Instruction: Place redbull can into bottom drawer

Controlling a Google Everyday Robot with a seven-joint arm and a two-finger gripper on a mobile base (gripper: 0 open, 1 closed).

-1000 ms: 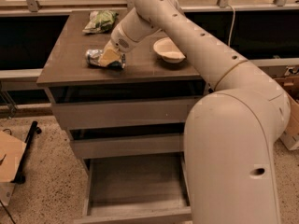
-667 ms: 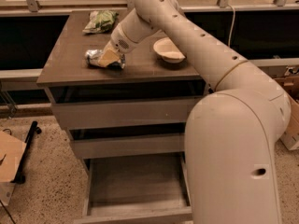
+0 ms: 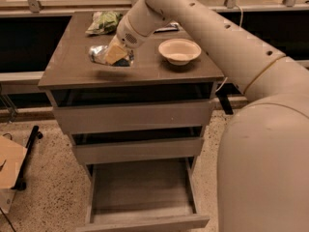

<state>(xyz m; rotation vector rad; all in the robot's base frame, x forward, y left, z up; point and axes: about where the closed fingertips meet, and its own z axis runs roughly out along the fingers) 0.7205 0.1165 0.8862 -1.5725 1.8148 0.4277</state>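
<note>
Redbull can [image 3: 98, 54] is held sideways in the gripper, just above the cabinet top [image 3: 67, 67]. Bottom drawer [image 3: 142, 187] stands open below, ready to receive it.

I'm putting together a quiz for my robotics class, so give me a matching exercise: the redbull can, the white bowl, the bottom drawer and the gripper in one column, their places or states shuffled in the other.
1 redbull can
2 white bowl
3 bottom drawer
4 gripper

A pulled open
B closed on the can
C on the tabletop, picture's right
D held in the air, nearer the camera than the green bag

Pairs: 1-D, 2-C, 3-A, 4-B
</note>
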